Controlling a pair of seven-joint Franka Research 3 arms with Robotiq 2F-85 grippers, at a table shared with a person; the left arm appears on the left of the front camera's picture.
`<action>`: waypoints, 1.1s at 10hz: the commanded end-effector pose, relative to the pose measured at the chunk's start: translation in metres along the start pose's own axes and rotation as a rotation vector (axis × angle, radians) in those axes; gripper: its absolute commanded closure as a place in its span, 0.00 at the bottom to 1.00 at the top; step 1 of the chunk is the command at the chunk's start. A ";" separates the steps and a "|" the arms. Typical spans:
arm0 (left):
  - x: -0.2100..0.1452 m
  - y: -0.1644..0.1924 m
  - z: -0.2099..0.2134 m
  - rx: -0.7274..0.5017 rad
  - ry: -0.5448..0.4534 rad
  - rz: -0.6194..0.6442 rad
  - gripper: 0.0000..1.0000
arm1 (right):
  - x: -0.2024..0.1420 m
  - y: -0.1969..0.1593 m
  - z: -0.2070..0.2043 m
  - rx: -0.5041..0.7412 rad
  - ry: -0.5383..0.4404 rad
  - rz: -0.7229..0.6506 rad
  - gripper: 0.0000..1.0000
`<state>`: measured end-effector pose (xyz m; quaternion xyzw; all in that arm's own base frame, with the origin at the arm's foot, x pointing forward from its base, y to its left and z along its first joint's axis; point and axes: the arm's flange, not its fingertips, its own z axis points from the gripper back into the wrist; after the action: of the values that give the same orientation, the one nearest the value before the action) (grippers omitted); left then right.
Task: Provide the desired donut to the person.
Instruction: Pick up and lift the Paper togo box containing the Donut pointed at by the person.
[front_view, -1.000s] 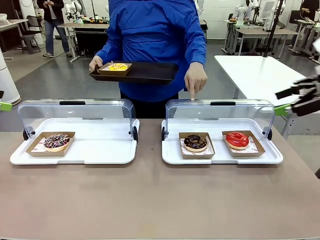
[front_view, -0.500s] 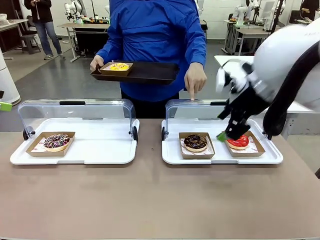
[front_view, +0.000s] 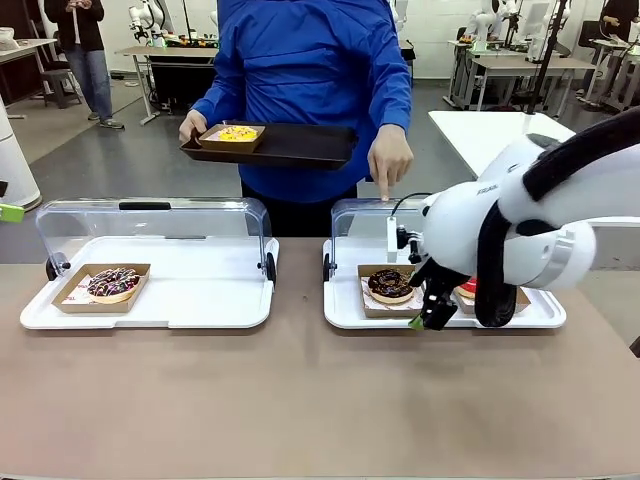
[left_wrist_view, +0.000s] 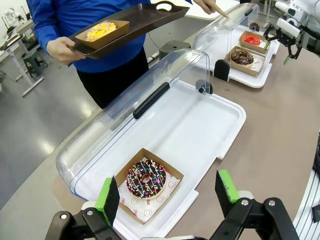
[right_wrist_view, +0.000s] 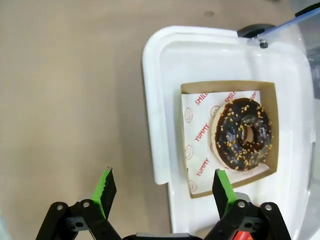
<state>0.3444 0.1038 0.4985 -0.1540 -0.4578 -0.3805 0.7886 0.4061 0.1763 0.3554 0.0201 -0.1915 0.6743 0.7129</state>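
— Which one do we take as wanted?
— The person (front_view: 310, 90) sets one fingertip of a hand (front_view: 390, 155) on the clear lid (front_view: 355, 228), right above the chocolate donut (right_wrist_view: 243, 134). We read that as the pick. The donut sits in its open cardboard box (right_wrist_view: 225, 86) on the right-hand tray (right_wrist_view: 165, 60), with the lid swung back.
— The other hand?
— It holds a dark serving tray (front_view: 300, 148) level at the chest, with a yellow donut (front_view: 237, 133) on it. There's room beside that one, likely for ours.
— Our right gripper (right_wrist_view: 162, 186)?
— Over the tray's near rim, just short of the box, with jaws spread wide and nothing in them. We judge that wide enough to take the box by its walls and spare the icing.
— Left gripper (left_wrist_view: 167, 189)?
— Also wide and empty, hanging high off to the left of the left-hand tray (left_wrist_view: 210, 115). Parked, we think; nothing calls for it here.
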 end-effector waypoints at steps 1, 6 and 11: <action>-0.001 0.001 0.000 -0.002 -0.005 0.005 0.00 | -0.003 -0.022 -0.007 0.001 0.027 0.008 0.00; -0.001 0.001 0.000 -0.002 -0.005 0.005 0.00 | -0.003 -0.049 -0.021 0.042 0.079 0.054 0.00; -0.001 0.001 0.000 -0.002 -0.005 0.005 0.00 | -0.006 -0.054 -0.028 0.025 0.155 0.057 1.00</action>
<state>0.3444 0.1038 0.4985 -0.1541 -0.4577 -0.3805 0.7886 0.4591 0.1664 0.3394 -0.0223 -0.1366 0.7001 0.7005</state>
